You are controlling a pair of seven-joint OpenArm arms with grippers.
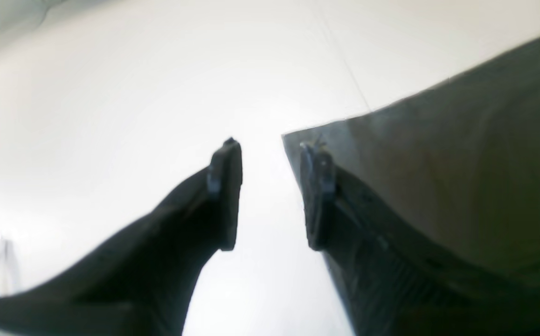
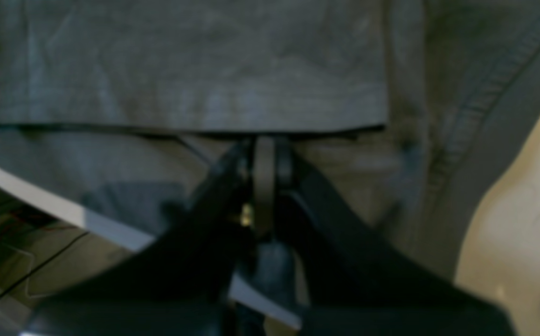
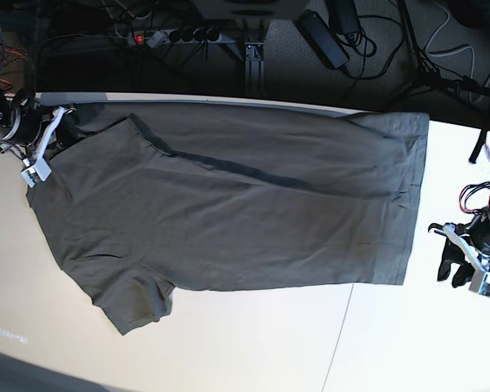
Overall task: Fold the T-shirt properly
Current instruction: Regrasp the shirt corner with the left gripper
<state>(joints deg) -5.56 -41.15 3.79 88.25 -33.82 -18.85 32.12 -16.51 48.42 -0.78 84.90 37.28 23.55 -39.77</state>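
The dark grey-olive T-shirt (image 3: 229, 212) lies spread flat across the white table (image 3: 253, 343), with a fold line running along its upper part. In the base view my left gripper (image 3: 451, 263) sits just right of the shirt's hem. In the left wrist view that gripper (image 1: 270, 186) stands open with bare table between its fingers, and a T-shirt (image 1: 438, 177) corner lies right beside one finger. My right gripper (image 3: 61, 135) is at the shirt's far left shoulder. In the right wrist view it (image 2: 264, 149) is shut with nothing between its fingers, above the T-shirt near a folded edge.
The table's far edge (image 3: 229, 100) runs just behind the shirt, with cables and a power strip (image 3: 167, 36) on the dark floor beyond. A seam in the table top (image 3: 339, 335) runs down from the shirt's lower edge.
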